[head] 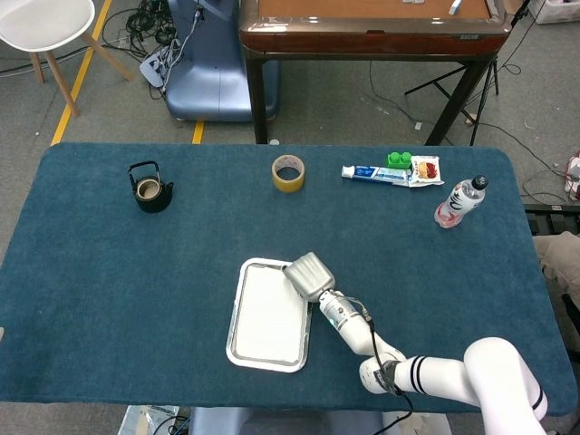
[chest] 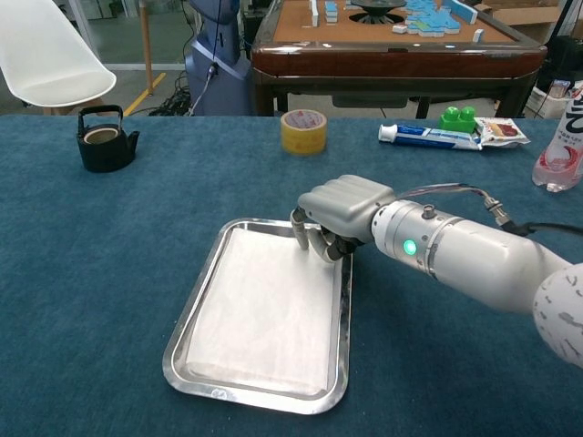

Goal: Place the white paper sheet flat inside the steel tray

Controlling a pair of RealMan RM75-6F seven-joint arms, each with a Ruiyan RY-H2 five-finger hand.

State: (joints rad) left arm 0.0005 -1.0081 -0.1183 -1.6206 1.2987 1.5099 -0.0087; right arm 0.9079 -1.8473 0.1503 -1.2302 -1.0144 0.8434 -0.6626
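The steel tray [head: 268, 366] [chest: 257, 397] lies on the blue table near the front edge, its long side running away from me. The white paper sheet [head: 265, 317] [chest: 264, 309] lies flat inside it and fills most of its floor. My right hand [head: 308, 275] [chest: 342, 211] hovers over the tray's far right corner, palm down. Its fingers curl downward and the fingertips [chest: 301, 238] touch the paper's far right corner by the rim. I see nothing gripped in it. My left hand shows in neither view.
A black teapot [head: 149, 190] [chest: 105, 146] stands at the far left. A yellow tape roll [head: 288, 172] [chest: 303, 131], a toothpaste box [head: 374, 173] [chest: 428, 137] and a green block [chest: 458, 119] line the far edge. A bottle [head: 460, 201] [chest: 563, 132] stands far right.
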